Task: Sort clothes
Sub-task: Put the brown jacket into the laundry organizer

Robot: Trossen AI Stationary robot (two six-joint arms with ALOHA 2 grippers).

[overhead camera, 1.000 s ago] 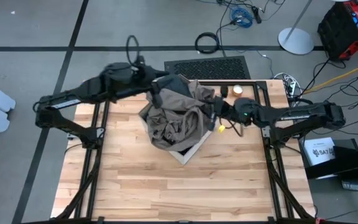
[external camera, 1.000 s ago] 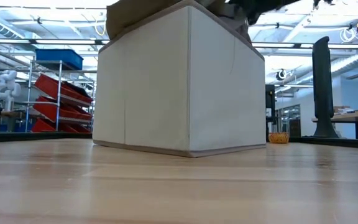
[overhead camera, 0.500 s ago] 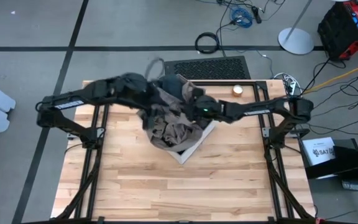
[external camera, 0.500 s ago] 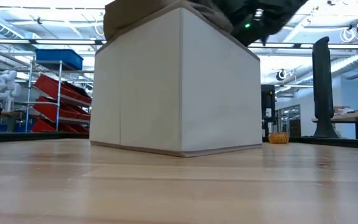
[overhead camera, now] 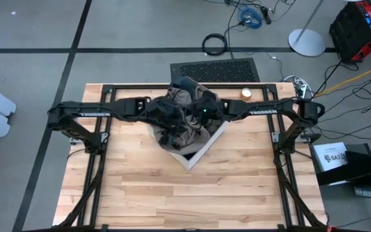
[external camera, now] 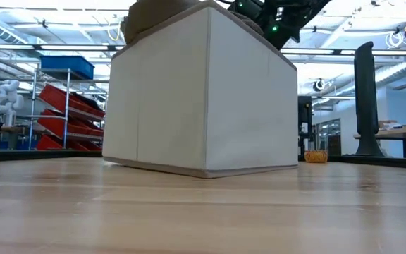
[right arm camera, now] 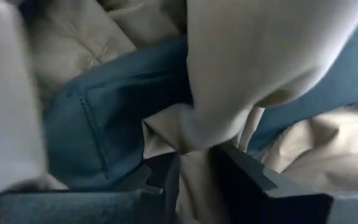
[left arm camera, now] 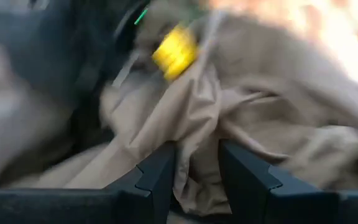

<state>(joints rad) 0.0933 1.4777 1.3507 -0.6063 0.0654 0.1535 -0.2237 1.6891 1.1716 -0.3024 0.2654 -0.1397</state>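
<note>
Both grippers reach into the box (overhead camera: 206, 145) at table centre, meeting over the heaped clothes: the left gripper (overhead camera: 167, 116) from 9 o'clock, the right gripper (overhead camera: 195, 116) from 3 o'clock. Each is clamped on taupe cloth (left arm camera: 241, 112), bunched between its fingers. A blue piece (right arm camera: 104, 130) lies just beyond the right gripper.

Light: even and bright from overhead; ceiling strip lights (external camera: 41, 49) glow in the low view.
Glare: blown-out patch in a corner of the left wrist view.
Shadows: soft, short beneath the fabric box (external camera: 203, 92).
Blur: left wrist view smeared by motion, yellow tag (left arm camera: 174, 53) streaked; taupe-brown garment (right arm camera: 260, 56) soft, very close to the lens.
Focus: high view crisp.
</note>
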